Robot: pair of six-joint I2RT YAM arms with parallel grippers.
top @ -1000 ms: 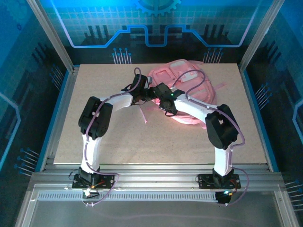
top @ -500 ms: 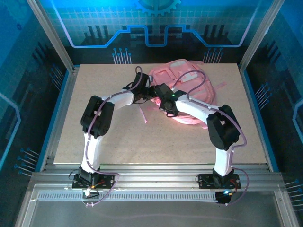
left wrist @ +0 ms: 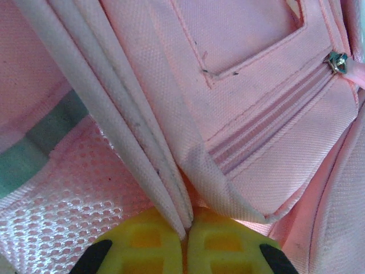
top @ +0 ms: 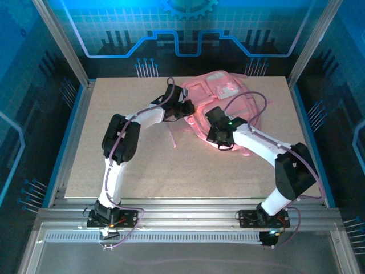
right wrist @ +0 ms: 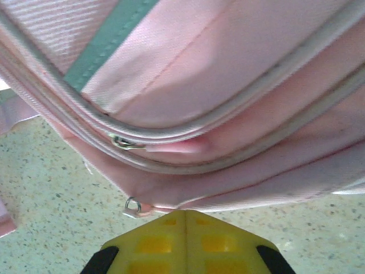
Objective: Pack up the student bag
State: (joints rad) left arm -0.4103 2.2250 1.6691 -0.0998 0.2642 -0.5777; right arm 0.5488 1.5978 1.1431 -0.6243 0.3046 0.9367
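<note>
Left jaws pinching piping (left wrist: 137, 148) of woven pink student bag (left wrist: 251, 51), right jaws together (yellow pads (right wrist: 154, 242)) by metal zipper ring (right wrist: 132, 206).

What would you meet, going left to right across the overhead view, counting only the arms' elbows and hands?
In order: left arm's elbow → left hand → right hand → right arm's elbow.

The left pincer (left wrist: 185, 231), half open a second ago, now pinches a fold of the student bag (top: 228, 88), nearer the far edge of the tabletop (top: 102, 171). The right pincer (right wrist: 185, 216) sits closer to the right edge, its arm bent at the elbow.
</note>
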